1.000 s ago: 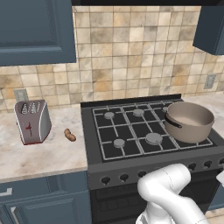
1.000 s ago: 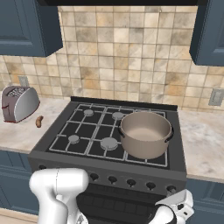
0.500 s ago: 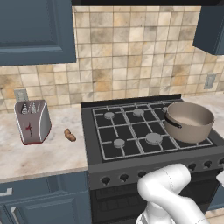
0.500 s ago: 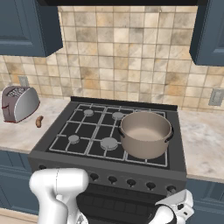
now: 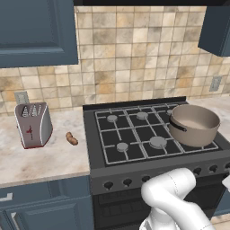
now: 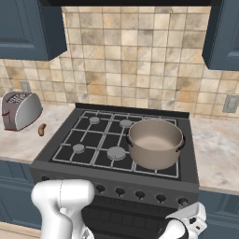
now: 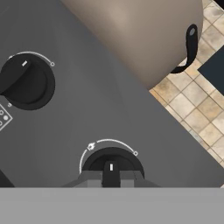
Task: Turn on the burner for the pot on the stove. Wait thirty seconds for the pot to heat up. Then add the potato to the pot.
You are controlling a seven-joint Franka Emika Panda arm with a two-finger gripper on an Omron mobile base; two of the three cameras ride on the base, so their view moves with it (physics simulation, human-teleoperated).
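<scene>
The grey-brown pot (image 5: 194, 123) (image 6: 155, 142) stands on the front right burner of the black stove (image 5: 134, 134) (image 6: 93, 140), and its side wall and dark handle fill the top of the hand view (image 7: 140, 35). The small brown potato (image 5: 71, 139) (image 6: 41, 129) lies on the counter left of the stove, beside the toaster. My gripper (image 7: 111, 179) is low at the stove's front, its white hand (image 6: 189, 224) under the rightmost knob. Its fingertips are shut on the ridge of that knob (image 7: 111, 164), whose white mark points straight up in the hand view.
A silver toaster (image 5: 32, 124) (image 6: 18, 109) stands at the left of the beige counter. A second dark knob (image 7: 26, 81) sits beside the gripped one. My white arm (image 5: 173, 197) crosses in front of the oven door. Blue cabinets hang above, with a tiled wall behind.
</scene>
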